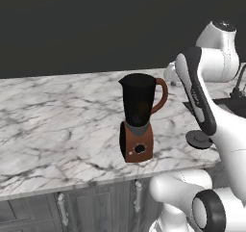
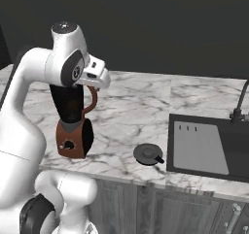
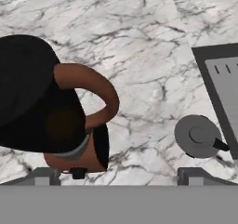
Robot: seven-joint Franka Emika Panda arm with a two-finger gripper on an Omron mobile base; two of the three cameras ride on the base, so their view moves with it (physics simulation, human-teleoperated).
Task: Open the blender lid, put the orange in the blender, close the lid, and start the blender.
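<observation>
Blender (image 1: 138, 122) stands open-topped on the counter (image 1: 53, 125), a dim orange (image 3: 62, 123) inside; lid (image 2: 148, 154) lies between it and the sink (image 2: 209, 148). Gripper (image 3: 118, 174) hovers above, jaws wide, empty.

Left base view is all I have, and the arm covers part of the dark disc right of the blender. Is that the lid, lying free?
Observer: Yes. The right base view shows the whole blender lid flat on the counter, apart from the blender, between it and the sink.
Operator: Are the jaws open?
Observer: Yes. In the hand view the gripper is open and holds nothing, with blender and lid both below it.
</observation>
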